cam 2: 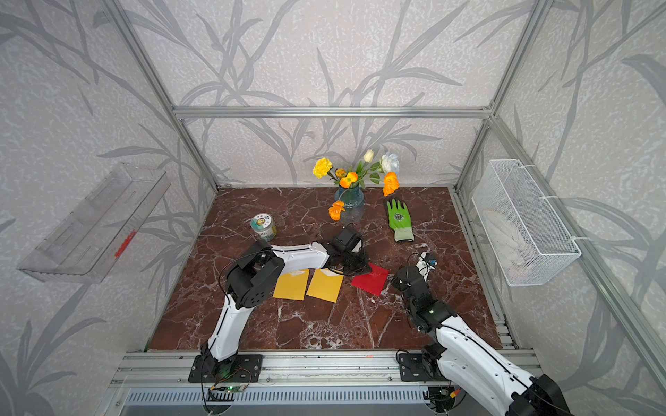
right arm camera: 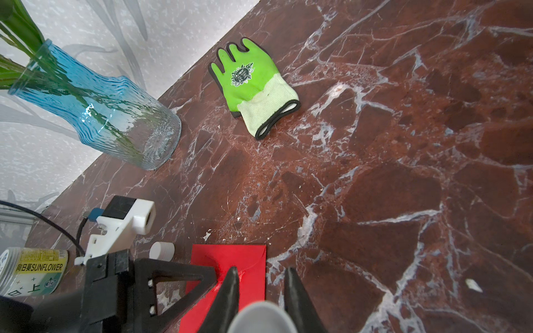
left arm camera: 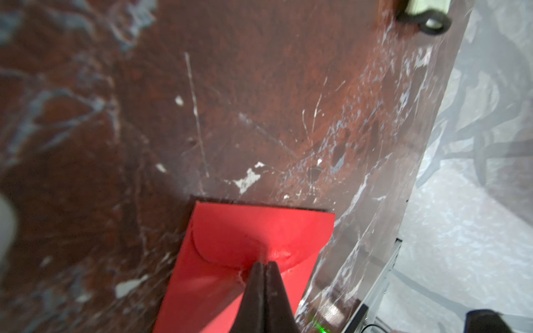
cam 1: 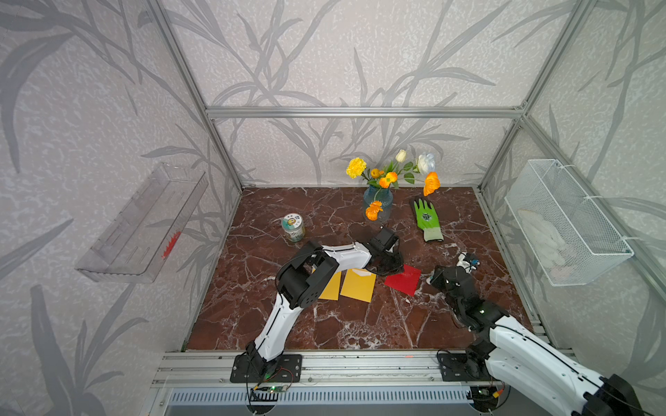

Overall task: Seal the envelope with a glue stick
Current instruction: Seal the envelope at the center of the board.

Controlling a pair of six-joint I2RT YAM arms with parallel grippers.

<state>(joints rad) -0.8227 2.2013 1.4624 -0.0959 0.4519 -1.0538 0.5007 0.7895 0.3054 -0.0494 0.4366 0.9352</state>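
Observation:
A red envelope point(cam 1: 403, 280) point(cam 2: 371, 280) lies flat on the marble table with its rounded flap folded down point(left arm camera: 245, 230). My left gripper point(left arm camera: 265, 263) point(cam 1: 398, 268) is shut with nothing between its fingers; its tips rest on the curved edge of the flap, where the paper is dented. My right gripper point(right arm camera: 262, 272) point(cam 1: 430, 279) hovers at the envelope's right edge, shut on the glue stick point(right arm camera: 261, 317), which shows only as a blurred pale round end between the fingers. A loose white cap point(right arm camera: 162, 251) lies on the table next to the envelope.
Two yellow envelopes point(cam 1: 358, 284) point(cam 1: 329, 286) lie left of the red one, partly under the left arm. A labelled jar point(cam 1: 293, 227), a blue glass vase of flowers point(cam 1: 377, 203) and a green glove point(cam 1: 427, 219) stand further back. A wire basket point(cam 1: 569, 223) hangs on the right wall.

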